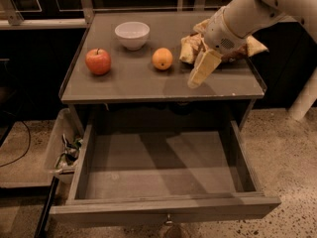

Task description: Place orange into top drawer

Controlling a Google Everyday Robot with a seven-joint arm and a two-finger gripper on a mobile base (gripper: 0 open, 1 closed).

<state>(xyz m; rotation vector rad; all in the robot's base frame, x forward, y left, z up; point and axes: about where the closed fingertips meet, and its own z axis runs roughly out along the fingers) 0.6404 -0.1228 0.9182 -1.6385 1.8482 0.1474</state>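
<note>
The orange [162, 58] sits on the grey tabletop [133, 83], near its middle. The top drawer [163, 172] is pulled open below the tabletop and holds nothing; its small knob [168, 221] shows at the front. My gripper [196, 81] hangs over the tabletop to the right of the orange, a short way from it, pointing down and left. My white arm [237, 19] reaches in from the upper right.
A red apple [98, 61] lies at the left of the tabletop. A white bowl [132, 34] stands at the back. A crumpled snack bag [193, 46] lies behind my gripper. A bin with trash [67, 150] stands on the floor left of the drawer.
</note>
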